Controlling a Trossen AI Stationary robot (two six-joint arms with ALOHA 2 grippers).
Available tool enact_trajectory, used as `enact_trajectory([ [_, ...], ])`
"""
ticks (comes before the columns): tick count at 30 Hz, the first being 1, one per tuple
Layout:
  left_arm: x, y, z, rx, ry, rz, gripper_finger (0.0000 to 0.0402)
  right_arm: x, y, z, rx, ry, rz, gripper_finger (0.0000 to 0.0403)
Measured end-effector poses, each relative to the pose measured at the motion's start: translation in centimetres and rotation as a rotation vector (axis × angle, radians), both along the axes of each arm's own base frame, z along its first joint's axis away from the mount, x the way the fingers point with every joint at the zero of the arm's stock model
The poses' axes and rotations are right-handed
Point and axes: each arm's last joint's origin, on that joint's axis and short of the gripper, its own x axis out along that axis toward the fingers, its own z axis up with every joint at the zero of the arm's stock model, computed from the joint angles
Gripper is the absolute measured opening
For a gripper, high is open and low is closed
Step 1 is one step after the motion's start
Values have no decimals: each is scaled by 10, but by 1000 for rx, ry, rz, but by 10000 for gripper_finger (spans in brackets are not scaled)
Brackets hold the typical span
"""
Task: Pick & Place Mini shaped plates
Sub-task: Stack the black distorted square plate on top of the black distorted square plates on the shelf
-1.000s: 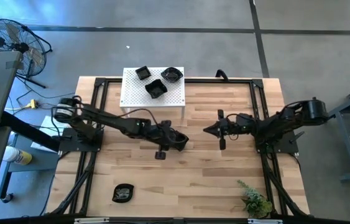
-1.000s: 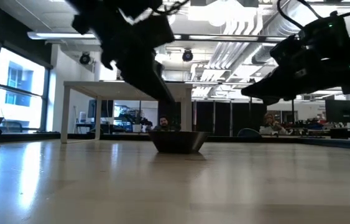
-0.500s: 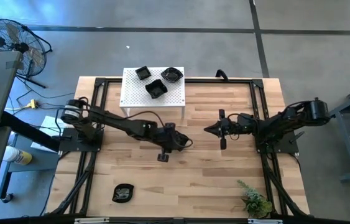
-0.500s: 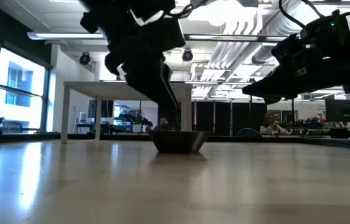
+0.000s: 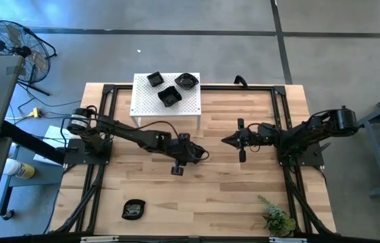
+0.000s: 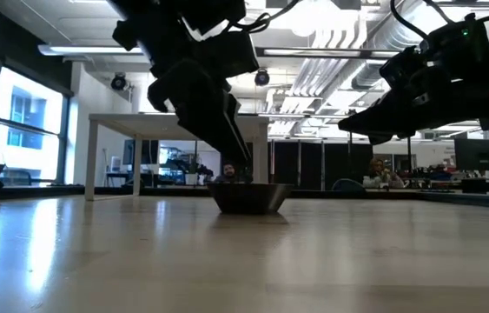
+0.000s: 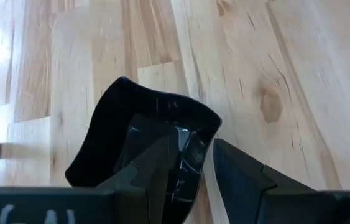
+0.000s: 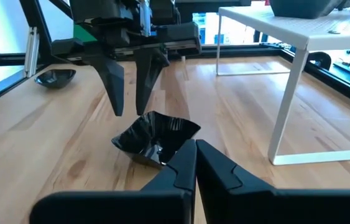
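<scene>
A glossy black mini plate with a wavy raised rim sits on its base on the wooden table near the middle. My left gripper is open and slants down over it. One finger is above the plate's inside and the other just outside the rim; I see no touch. My right gripper is shut and hovers level to the plate's right. Three more black plates rest on the white perforated platform. Another plate lies near the front left.
The white platform stands on thin legs at the table's far edge, close behind the plate. A small green plant sits at the front right. Black frame rails run along the table's sides. People sit in the room beyond the table.
My left gripper has tipped further down, and its open fingers have sunk toward the plate's rim. The plate has stayed where it was.
</scene>
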Motion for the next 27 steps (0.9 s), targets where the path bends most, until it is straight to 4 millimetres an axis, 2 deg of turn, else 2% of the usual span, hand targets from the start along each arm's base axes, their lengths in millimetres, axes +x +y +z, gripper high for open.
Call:
enact_trajectory([
  [27,2,-1,2,-46,-30,30,124,0,0,0,-1,1,-3,2],
])
